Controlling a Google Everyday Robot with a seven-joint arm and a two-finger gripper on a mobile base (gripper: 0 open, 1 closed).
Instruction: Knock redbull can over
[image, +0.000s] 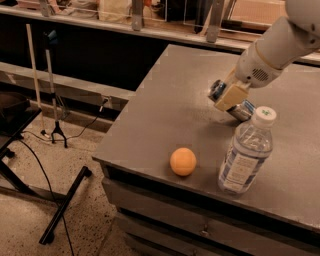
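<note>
1. The grey table (165, 115) fills the centre and right of the frame, with its near corner towards the lower left. A drawer front (200, 227) runs under its front edge.
2. The white robot arm (280, 45) comes in from the upper right corner and slopes down and leftward over the tabletop.
3. A dark shelf (100, 50) runs across the top of the frame behind the table, with unclear items on it.
4. A black floor stand (62, 207) lies at lower left on the speckled floor. A thin tripod (54, 127) stands beyond it at the left, and a cable trails beside it.
5. The clear water bottle (246, 155) stands upright with its white cap on, right of centre near the table's front edge.
6. The gripper (229, 96) is right of centre at the end of the arm, low over the table and just above and left of the bottle's cap. Its tan face crosses the middle of the can and looks to be against it. How far the claw is open, and whether it has hold of the can, cannot be told.
7. The redbull can (243, 110) is not upright — it is slanted at the gripper, low by the tabletop. One round end points to the upper left and the other sits just beside the bottle's cap.
8. The orange ball (183, 161) rests on the table near the front edge, left of the bottle and well apart from the can.
</note>
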